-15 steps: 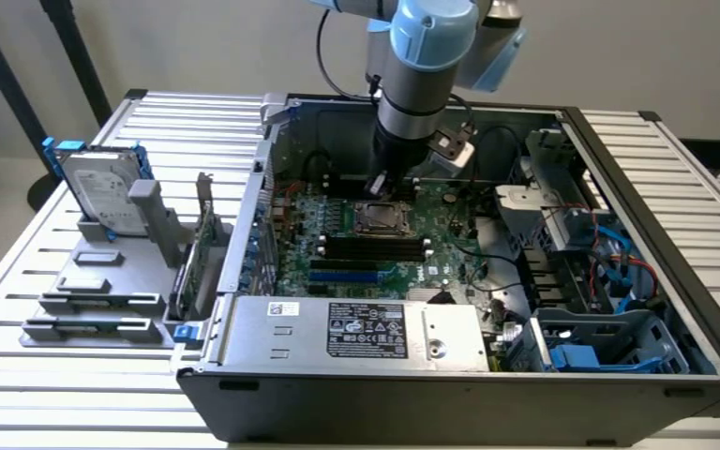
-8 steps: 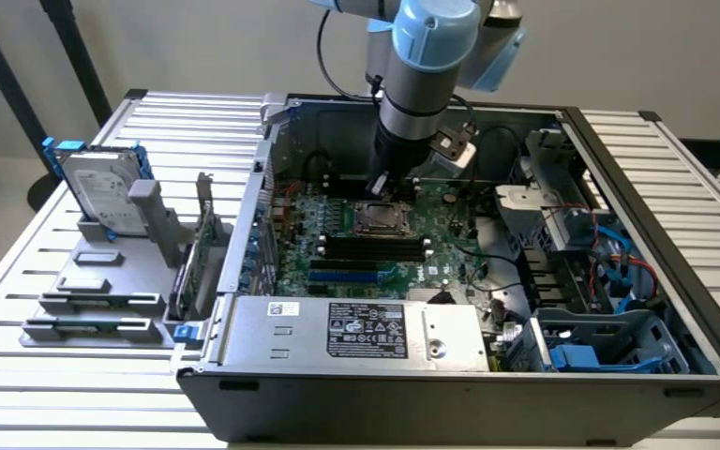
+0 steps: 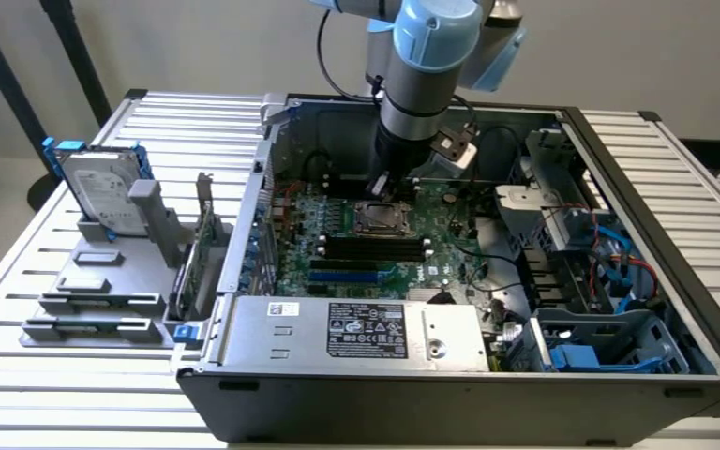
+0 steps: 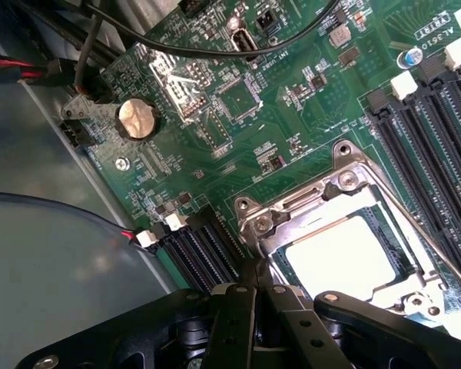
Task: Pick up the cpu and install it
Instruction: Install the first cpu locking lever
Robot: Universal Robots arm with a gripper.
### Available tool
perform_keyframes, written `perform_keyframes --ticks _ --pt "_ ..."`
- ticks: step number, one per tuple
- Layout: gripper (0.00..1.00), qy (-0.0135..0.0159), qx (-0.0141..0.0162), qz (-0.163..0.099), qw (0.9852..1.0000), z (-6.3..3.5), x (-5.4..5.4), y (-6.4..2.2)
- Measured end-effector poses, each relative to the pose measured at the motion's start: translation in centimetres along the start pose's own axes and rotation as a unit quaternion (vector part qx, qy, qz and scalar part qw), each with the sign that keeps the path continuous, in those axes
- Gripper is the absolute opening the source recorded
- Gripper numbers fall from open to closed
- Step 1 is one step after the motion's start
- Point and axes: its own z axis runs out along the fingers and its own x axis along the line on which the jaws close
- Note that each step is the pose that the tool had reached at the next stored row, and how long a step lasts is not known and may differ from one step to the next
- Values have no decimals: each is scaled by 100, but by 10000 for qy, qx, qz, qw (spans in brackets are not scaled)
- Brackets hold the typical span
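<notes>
Looking down past the wrist, we are seeing the gripper [image 4: 253,288] with its two black fingers [image 4: 234,323] pressed together, closed on nothing, the tips hanging just over the rim of the socket frame [image 4: 346,181]. Just beyond the tips, the cpu [image 4: 339,257] is lying flat inside that frame, its dull silver top facing up, with the metal rim running around it. Beside the socket, black memory slots [image 4: 430,131] are lining one side and another set of slots [image 4: 203,250] is lining the other. Farther out on the green board [image 4: 292,100], a round coin battery [image 4: 138,118] is sitting near a black cable [image 4: 215,50].

From the exterior view, we are watching the arm [image 3: 416,84] reaching down into the open computer case [image 3: 486,394], its gripper [image 3: 379,187] hanging right above the socket frame [image 3: 382,218]. Well apart, at the exterior view's left, a hard drive [image 3: 95,187] with blue rails is standing upright in a grey holder [image 3: 97,309] on the slatted table [image 3: 35,272].
</notes>
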Motion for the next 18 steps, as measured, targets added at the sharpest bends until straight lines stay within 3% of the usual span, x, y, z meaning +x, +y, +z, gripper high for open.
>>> perform_keyframes --ticks 12,18 --pt "11 63 45 -1 10000 -13 -25 44" --pt "11 166 112 -5 9998 -12 -25 45"
